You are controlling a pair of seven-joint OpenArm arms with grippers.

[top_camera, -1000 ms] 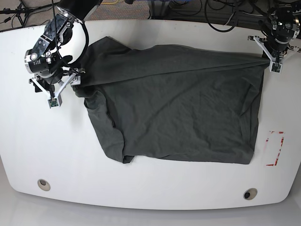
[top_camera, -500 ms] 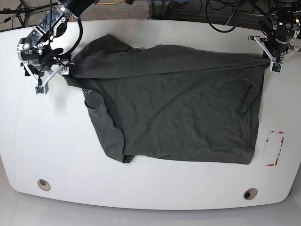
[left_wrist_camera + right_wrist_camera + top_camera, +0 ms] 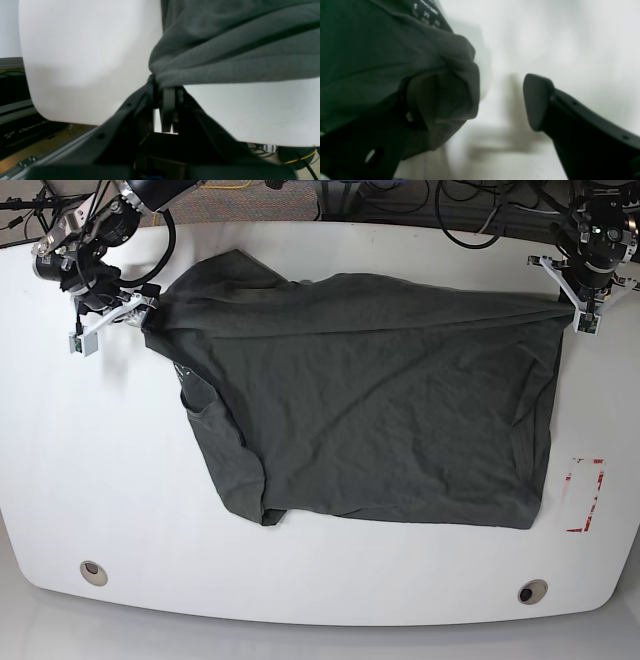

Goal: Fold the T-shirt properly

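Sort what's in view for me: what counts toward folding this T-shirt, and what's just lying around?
Part of the job:
- dark T-shirt
- left pincer, closed on its edge
- right pincer, open at the fabric
- white table, the work surface

Just there:
- black cable
- red markings on the table

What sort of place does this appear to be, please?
Probably a robotics lab or test station: a two-armed robot with a black left gripper works over a white table, and "OpenArm" lettering shows on black equipment below.
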